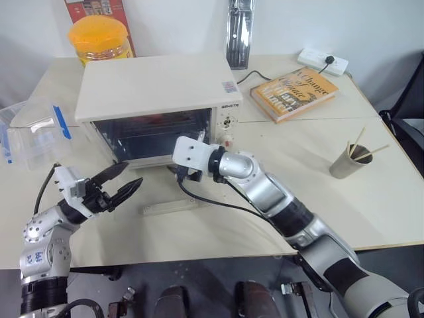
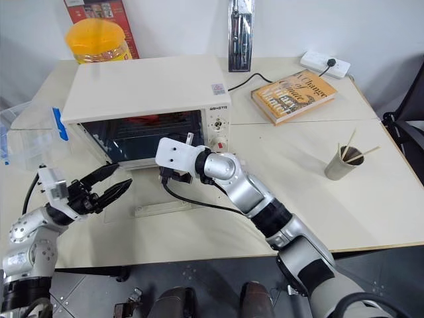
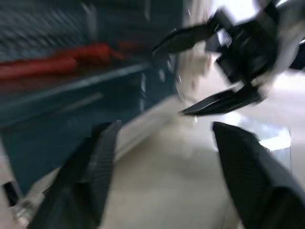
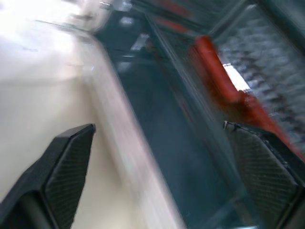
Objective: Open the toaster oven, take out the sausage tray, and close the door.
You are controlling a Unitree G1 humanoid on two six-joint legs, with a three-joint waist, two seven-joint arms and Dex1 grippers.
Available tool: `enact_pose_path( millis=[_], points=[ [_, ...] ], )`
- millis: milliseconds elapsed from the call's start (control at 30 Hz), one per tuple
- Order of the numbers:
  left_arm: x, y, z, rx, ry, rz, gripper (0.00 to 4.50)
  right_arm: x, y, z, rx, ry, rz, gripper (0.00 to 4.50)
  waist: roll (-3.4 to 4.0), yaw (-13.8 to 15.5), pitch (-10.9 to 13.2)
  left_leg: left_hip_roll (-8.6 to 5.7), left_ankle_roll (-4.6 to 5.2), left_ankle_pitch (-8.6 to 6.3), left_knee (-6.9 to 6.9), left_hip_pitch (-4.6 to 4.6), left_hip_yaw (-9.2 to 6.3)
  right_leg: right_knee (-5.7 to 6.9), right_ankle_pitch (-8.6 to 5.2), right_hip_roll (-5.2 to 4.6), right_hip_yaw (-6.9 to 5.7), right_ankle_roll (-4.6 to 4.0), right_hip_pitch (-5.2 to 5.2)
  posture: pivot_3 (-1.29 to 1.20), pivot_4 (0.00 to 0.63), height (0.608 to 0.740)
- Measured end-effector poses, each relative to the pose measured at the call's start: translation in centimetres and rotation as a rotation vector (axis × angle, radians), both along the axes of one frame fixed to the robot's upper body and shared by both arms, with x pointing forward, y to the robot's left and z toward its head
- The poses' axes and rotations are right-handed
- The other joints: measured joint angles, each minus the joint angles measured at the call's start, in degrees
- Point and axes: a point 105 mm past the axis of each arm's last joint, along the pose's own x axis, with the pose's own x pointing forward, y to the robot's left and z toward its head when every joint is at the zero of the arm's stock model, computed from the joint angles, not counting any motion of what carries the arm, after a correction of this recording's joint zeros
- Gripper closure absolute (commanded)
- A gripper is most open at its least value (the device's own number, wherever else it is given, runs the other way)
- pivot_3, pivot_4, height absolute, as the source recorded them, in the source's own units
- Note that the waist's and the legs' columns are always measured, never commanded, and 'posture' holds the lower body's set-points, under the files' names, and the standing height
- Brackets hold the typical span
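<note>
Sausage tray [image 4: 228,90] mostly hidden: through the oven front only red sausage shapes on a dark rack are readable in the right wrist view, smeared by blur, metal edges not clear; same red streak [image 3: 52,62] in the left wrist view. Toaster oven [image 1: 152,86] sits mid-table, cream top, knob panel at its right end partly covered by the right wrist. Door [image 1: 173,207] appears to be folded down flat onto the table in front of the cavity, glass nearly invisible, pale handle bar at its near edge; hard to be certain from the head views. Right gripper [image 3: 212,71] is at the oven mouth, fingers hidden behind its own white wrist block in the head views; left wrist view catches it beside the opening, black fingers spread wide, nothing between them. Right wrist view looks along the lowered glass toward the sausages, fingertips [image 4: 66,162] far apart, tray ahead and not touched. Left gripper [image 1: 118,184] hovers off the oven's front left corner, just outside the door's left end, pointing toward the opening, jaws parted, empty, touching nothing. Clear plastic box [image 1: 33,136] with blue clip at far left, cut by the frame edge. Book [image 1: 295,93], paper cup [image 1: 348,162] with sticks well to the right
</note>
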Motion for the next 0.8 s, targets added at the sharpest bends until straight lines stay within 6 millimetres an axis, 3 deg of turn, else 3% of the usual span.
enact_pose_path(
  millis=[200, 333, 367, 467, 800],
  points=[
    [-0.8, 1.6, 2.4, -0.129, -0.085, 0.106, 0.05, 2.9, 0.7, 1.3, -0.044, -0.171, -0.104, 0.0, -0.01, -0.32, -0.01, 0.0, -0.01, 0.0, -0.05, 0.01, -0.03, -0.01, 0.0, 0.0, 0.0, 0.0, 0.01, 0.0, 0.15, 0.74],
    [-0.8, 2.0, 2.8, -0.169, -0.086, 0.128, 0.05, 3.5, 1.6, 0.2, -0.126, -0.212, -0.1, 0.0, -0.01, -0.55, -0.01, 0.0, -0.02, 0.0, -0.07, 0.02, -0.02, 0.0, 0.0, 0.0, 0.0, 0.0, 0.01, 0.0, 0.15, 0.74],
    [-0.8, 2.1, 2.9, -0.18, -0.084, 0.13, 0.01, 3.7, 1.8, -0.4, -0.162, -0.215, -0.1, 0.18, -0.01, -0.61, 0.0, 0.0, -0.02, 0.01, -0.09, 0.03, -0.02, -0.01, 0.0, 0.0, 0.0, 0.0, 0.01, 0.0, 0.15, 0.74],
    [-0.7, 2.1, 3.0, -0.207, -0.073, 0.126, 0.0, 4.0, 2.4, -1.0, -0.225, -0.242, -0.106, 0.92, -0.01, -0.94, 0.0, 0.0, -0.02, 0.01, -0.1, 0.03, -0.03, -0.01, 0.0, 0.0, 0.0, 0.0, 0.01, 0.0, 0.15, 0.74],
    [0.4, 1.5, 4.5, -0.184, -0.036, 0.1, 0.0, 3.5, 3.1, -0.1, -0.221, -0.323, -0.079, 4.4, 0.0, -1.08, 0.0, 0.0, -0.03, 0.0, -0.11, 0.02, -0.05, -0.02, 0.0, 0.0, 0.01, 0.0, 0.01, 0.0, 0.15, 0.74]
  ],
)
